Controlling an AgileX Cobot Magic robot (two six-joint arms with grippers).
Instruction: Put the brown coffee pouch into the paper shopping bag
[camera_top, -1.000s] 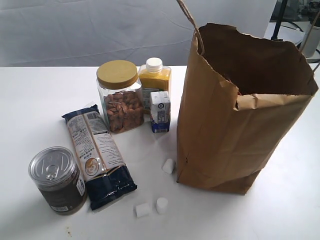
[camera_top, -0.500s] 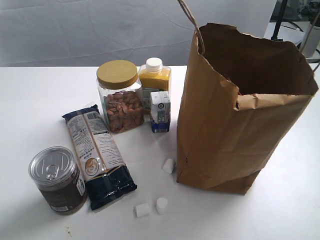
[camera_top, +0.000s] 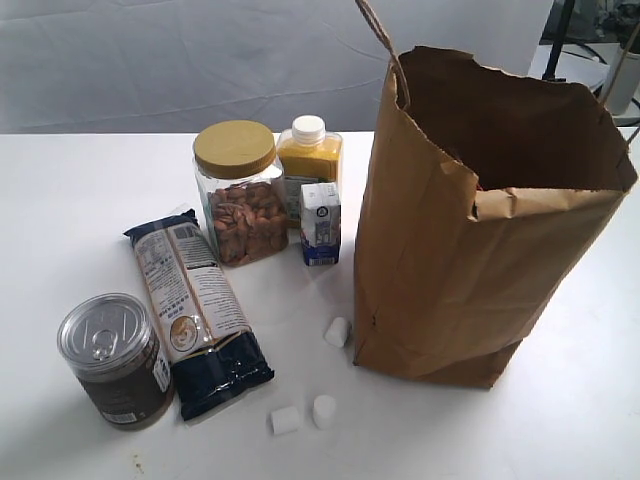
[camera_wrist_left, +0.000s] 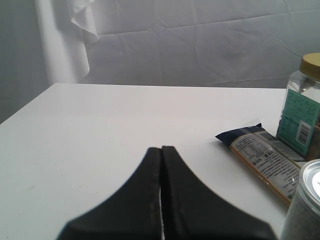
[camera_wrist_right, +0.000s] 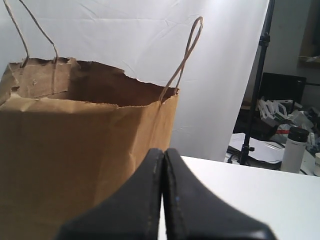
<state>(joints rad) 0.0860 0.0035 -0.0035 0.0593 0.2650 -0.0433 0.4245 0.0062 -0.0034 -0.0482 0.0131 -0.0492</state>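
The paper shopping bag (camera_top: 470, 270) stands upright and open at the right of the white table, its cord handle rising at the back. In the right wrist view the paper shopping bag (camera_wrist_right: 75, 150) fills one side, close beside my right gripper (camera_wrist_right: 163, 149), which is shut and empty. My left gripper (camera_wrist_left: 161, 148) is also shut with nothing in it, well above bare table some way from the long packet (camera_wrist_left: 265, 157). Neither gripper shows in the exterior view. The brown coffee pouch is not visible in any view; the bag's inside is mostly hidden.
Left of the bag stand a nut jar (camera_top: 240, 195), a yellow bottle (camera_top: 309, 150) and a small carton (camera_top: 320, 223). The dark-blue-and-white packet (camera_top: 195, 305) and a can (camera_top: 112, 357) lie nearer the front. Three small white pieces (camera_top: 337, 331) sit by the bag's base.
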